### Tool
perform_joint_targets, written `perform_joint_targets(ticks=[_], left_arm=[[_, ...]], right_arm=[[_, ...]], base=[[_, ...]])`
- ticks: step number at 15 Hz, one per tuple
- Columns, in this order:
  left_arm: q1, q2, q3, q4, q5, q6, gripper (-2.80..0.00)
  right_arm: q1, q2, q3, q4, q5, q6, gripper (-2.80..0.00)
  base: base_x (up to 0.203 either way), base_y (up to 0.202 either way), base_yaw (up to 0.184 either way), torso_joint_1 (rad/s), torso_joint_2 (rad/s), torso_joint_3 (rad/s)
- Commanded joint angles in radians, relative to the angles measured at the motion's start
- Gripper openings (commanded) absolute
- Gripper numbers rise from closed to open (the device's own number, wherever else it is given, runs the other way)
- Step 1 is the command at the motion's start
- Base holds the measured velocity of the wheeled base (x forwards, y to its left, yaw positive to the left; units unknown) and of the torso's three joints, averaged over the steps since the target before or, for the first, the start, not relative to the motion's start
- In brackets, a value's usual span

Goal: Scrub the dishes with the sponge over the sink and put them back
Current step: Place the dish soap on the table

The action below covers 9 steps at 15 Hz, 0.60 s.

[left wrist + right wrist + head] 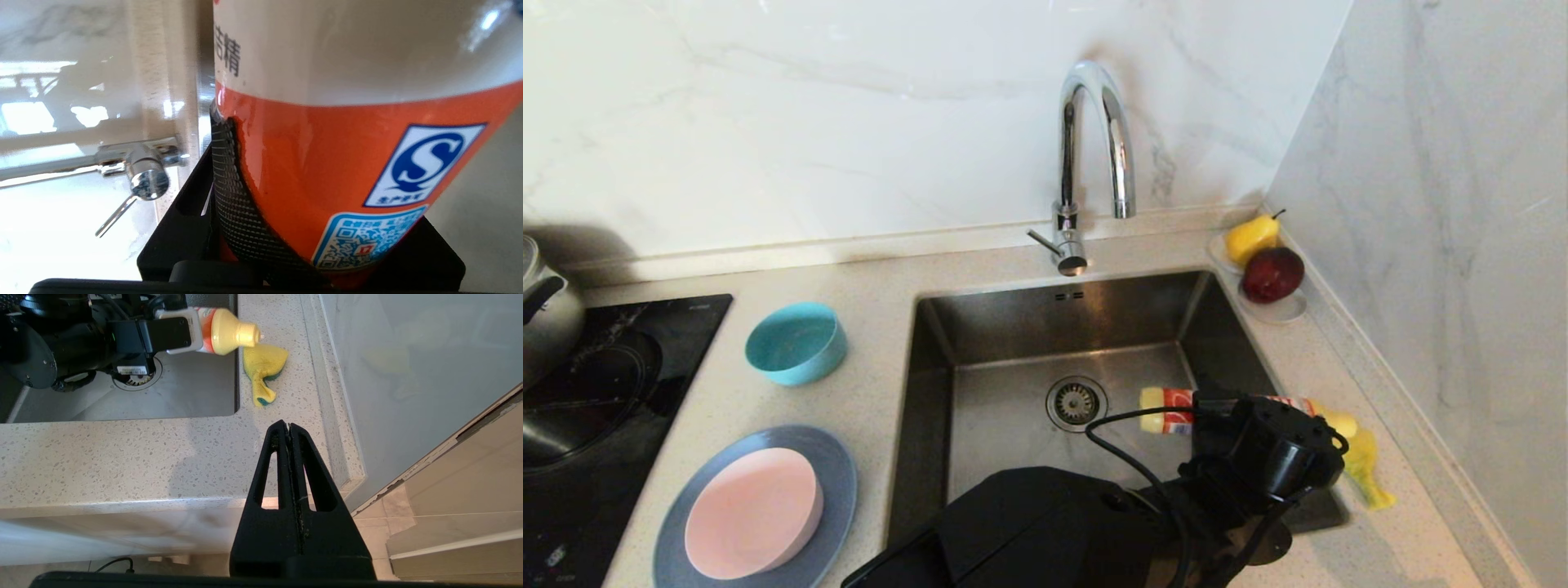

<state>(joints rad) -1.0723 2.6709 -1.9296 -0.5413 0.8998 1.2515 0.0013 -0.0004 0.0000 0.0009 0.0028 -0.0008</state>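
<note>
Left gripper [1225, 416] clamps the bottle [1176, 411] level over the sink [1005, 408], cap aimed at the sponge [1368, 469] at the basin's four o'clock, evidently to dose soap. Right gripper [288, 428] parked, fingers pressed together. Dishes [760, 506] lie at eight o'clock.

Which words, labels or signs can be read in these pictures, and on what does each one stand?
"洁精": on the cream upper part of the orange plastic detergent bottle, cut off at the edge.
"S": white letter in a blue badge on that bottle; the small characters beneath are too blurred to read.
QR code: same label, no words.
Hob marking: too small to read.
</note>
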Motion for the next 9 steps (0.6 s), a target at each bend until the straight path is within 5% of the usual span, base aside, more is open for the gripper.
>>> perform_joint_targets(ticks=[1, 9], left_arm=[[0.000, -0.018, -0.002, -0.053, 0.002, 0.009, -2.80], [-0.001, -0.139, -0.008, -0.365, -0.030, 0.003, -2.80]], right_arm=[[0.000, -0.001, 0.000, 0.001, 0.000, -0.001, -2.80], [0.000, 0.000, 0.000, 0.001, 0.000, -0.001, -2.80]], base=[[0.000, 0.000, 0.000, 0.000, 0.00, 0.000], [0.000, 0.000, 0.000, 0.000, 0.00, 0.000]])
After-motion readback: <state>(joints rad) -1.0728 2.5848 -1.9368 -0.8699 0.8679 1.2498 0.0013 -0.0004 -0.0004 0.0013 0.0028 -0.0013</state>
